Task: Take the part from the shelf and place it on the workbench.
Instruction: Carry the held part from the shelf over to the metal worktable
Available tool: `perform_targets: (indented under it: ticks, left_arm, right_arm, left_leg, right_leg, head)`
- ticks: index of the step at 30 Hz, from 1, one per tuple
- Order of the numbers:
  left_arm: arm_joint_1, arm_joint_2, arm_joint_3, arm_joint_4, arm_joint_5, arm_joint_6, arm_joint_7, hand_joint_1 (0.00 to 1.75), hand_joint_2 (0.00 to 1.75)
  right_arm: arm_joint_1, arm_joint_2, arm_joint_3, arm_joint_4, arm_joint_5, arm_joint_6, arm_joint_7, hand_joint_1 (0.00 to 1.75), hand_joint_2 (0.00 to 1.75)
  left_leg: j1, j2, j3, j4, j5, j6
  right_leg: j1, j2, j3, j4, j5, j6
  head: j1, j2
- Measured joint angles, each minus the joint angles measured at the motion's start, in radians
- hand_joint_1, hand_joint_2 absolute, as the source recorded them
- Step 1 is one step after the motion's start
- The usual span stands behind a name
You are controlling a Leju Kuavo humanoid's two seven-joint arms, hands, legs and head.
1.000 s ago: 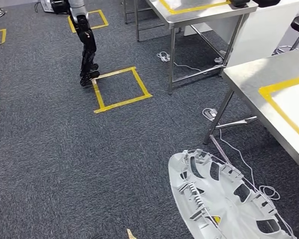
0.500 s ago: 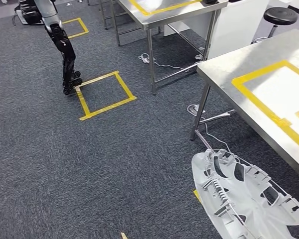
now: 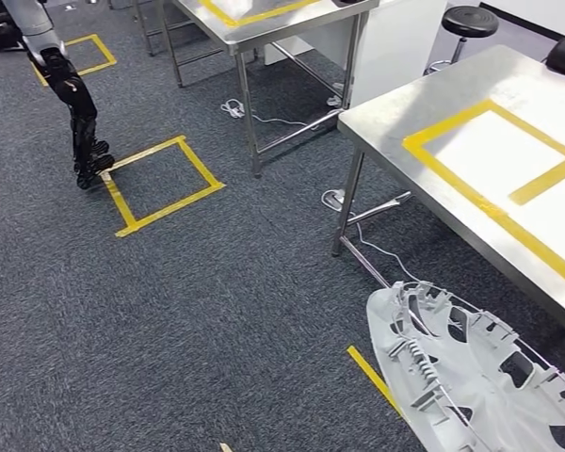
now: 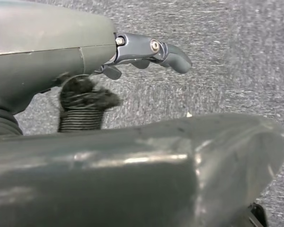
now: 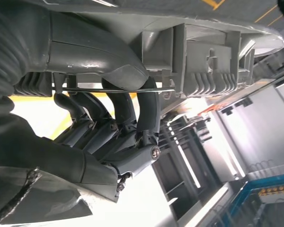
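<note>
The part (image 3: pixel 472 377) is a large pale grey plastic panel with ribs and cut-outs, low at the right of the head view, above the carpet. In the right wrist view my right hand (image 5: pixel 122 118) grips it, dark fingers curled around the part's edge (image 5: pixel 205 56). The workbench (image 3: pixel 408 108) is a steel table marked with yellow tape, just beyond the part on the right. My left arm is out of the head view, and my left hand (image 3: pixel 88 155) hangs over the carpet holding nothing. One of its fingers (image 4: pixel 151 49) stretches out in the left wrist view.
A second steel table (image 3: pixel 266 24) stands behind, with a black stool (image 3: pixel 468 21) to its right. A yellow tape square (image 3: pixel 162 184) marks the carpet at the left of the head view. Cables (image 3: pixel 379 254) trail under the workbench, and a yellow tape strip (image 3: pixel 372 377) lies beside the part.
The whole picture has slid to the left, so the camera has turned right. More of the workbench top shows. The part stays low at the right, in my right hand.
</note>
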Motion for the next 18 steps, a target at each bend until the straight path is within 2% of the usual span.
perform_targets:
  ticks: [2,3,4,6,8,9,11,12,13,14,15,17,18]
  left_arm:
    - [-0.002,0.0,0.0,0.001,0.0,0.0,0.0,0.0,0.0]
    - [-0.002,0.001,0.0,0.001,0.0,0.0,0.0,0.0,0.0]
    - [-0.003,0.002,0.0,0.002,0.0,0.0,0.0,0.0,0.0]
    - [-0.004,0.003,0.0,0.002,0.0,0.0,0.0,0.0,0.0]
    - [-0.005,0.003,0.0,0.002,0.0,0.0,0.0,0.0,0.0]
    - [-0.005,0.004,0.0,0.002,0.0,0.0,0.0,0.0,0.0]
    - [-0.004,0.004,0.0,0.004,0.0,0.0,0.0,0.0,0.0]
    - [-0.004,0.004,0.0,0.005,0.0,0.0,0.0,0.0,0.0]
    - [-0.003,0.004,0.0,0.005,0.0,0.0,0.0,0.0,0.0]
    - [-0.003,0.004,0.0,0.005,0.0,0.0,0.0,0.0,0.0]
    - [-0.002,0.004,0.0,0.006,0.0,0.0,0.0,0.0,0.0]
    - [-0.002,0.006,0.0,0.006,0.0,0.0,0.0,0.0,0.0]
    - [-0.002,0.008,0.0,0.006,0.0,0.0,0.0,0.0,0.0]
  right_arm:
    - [-0.001,0.0,-0.001,-0.001,0.0,0.0,0.0,1.75,1.75]
    - [0.0,0.0,-0.002,-0.001,0.0,0.0,0.0,1.75,1.75]
    - [0.0,0.0,-0.002,-0.002,0.0,0.0,0.0,1.75,1.75]
    - [0.002,0.0,-0.003,-0.002,0.0,0.0,0.0,1.75,1.75]
    - [0.003,0.0,-0.003,-0.003,0.001,0.0,0.0,1.75,1.75]
    - [0.002,0.0,-0.004,-0.003,0.001,0.0,0.0,1.75,1.75]
    - [0.002,0.0,-0.006,-0.003,0.001,0.0,0.0,1.75,1.75]
    - [0.002,0.0,-0.006,-0.004,0.001,0.0,0.0,1.75,1.75]
    - [0.002,0.0,-0.007,-0.004,0.001,0.0,0.0,1.75,1.75]
    - [0.002,0.0,-0.007,-0.004,0.001,0.0,0.0,1.75,1.75]
    - [0.002,0.0,-0.007,-0.004,0.001,0.0,0.0,1.75,1.75]
    - [0.002,0.0,-0.007,-0.004,0.001,0.0,0.0,1.75,1.75]
    - [0.001,0.0,-0.007,-0.004,0.001,0.0,0.0,1.75,1.75]
  left_leg:
    - [-0.001,0.012,0.0,0.012,-0.007,-0.01]
    - [-0.003,0.016,-0.001,0.018,-0.01,-0.016]
    - [-0.005,0.02,0.0,0.022,-0.013,-0.022]
    - [-0.005,0.027,0.002,0.026,-0.014,-0.03]
    - [-0.002,0.017,-0.005,0.047,-0.035,-0.041]
    - [0.0,0.005,-0.019,0.084,-0.062,-0.047]
    - [0.004,-0.018,-0.072,0.215,-0.136,-0.054]
    - [0.005,-0.022,-0.098,0.279,-0.162,-0.055]
    - [0.005,-0.023,-0.114,0.317,-0.169,-0.054]
    - [0.004,-0.025,-0.112,0.316,-0.155,-0.05]
    - [0.003,-0.029,-0.093,0.273,-0.122,-0.043]
    - [0.0,-0.058,-0.033,0.134,-0.048,-0.021]
    - [-0.002,-0.075,-0.01,0.079,-0.027,-0.012]
  right_leg:
    - [-0.002,-0.023,0.076,-0.139,0.054,0.003]
    - [-0.001,-0.029,0.098,-0.181,0.065,-0.002]
    - [0.0,-0.031,0.107,-0.2,0.067,-0.008]
    - [0.002,-0.019,0.103,-0.198,0.067,-0.025]
    - [0.0,-0.01,0.106,-0.198,0.073,-0.038]
    - [-0.001,-0.006,0.107,-0.199,0.077,-0.045]
    - [0.001,0.004,0.104,-0.198,0.081,-0.053]
    - [0.002,0.01,0.102,-0.198,0.083,-0.054]
    - [0.004,0.018,0.101,-0.197,0.083,-0.055]
    - [0.006,0.025,0.101,-0.197,0.083,-0.055]
    - [0.009,0.034,0.102,-0.197,0.083,-0.055]
    - [0.012,0.049,0.103,-0.197,0.083,-0.054]
    - [0.012,0.057,0.101,-0.196,0.084,-0.052]
  head:
    - [0.001,0.0]
    - [0.001,0.0]
    - [0.002,0.0]
    - [0.002,0.0]
    - [0.001,0.0]
    - [0.0,0.0]
    - [-0.003,0.0]
    - [-0.003,0.0]
    - [-0.003,0.0]
    - [-0.003,0.0]
    - [-0.003,0.0]
    - [-0.002,0.0]
    - [-0.001,0.0]
